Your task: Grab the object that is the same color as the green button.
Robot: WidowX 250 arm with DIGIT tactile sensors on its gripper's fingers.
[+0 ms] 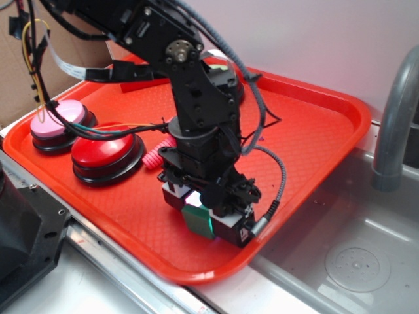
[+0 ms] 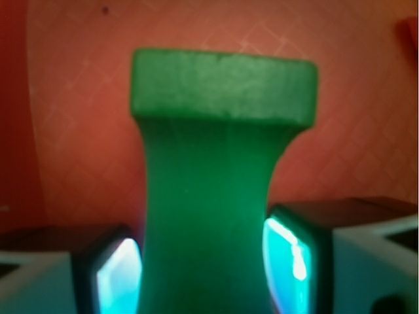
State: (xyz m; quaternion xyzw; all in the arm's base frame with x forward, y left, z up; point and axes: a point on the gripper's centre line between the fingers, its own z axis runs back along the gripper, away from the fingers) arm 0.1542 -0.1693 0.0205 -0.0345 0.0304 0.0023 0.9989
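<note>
The jaws pinch the green block only at its narrow curved waist, so it may pivot or slip onto the red tray when lifted.

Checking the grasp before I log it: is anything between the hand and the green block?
Nothing visible. In the wrist view the green block sits directly between the two fingers of the hand, with only the red tray behind it.
</note>
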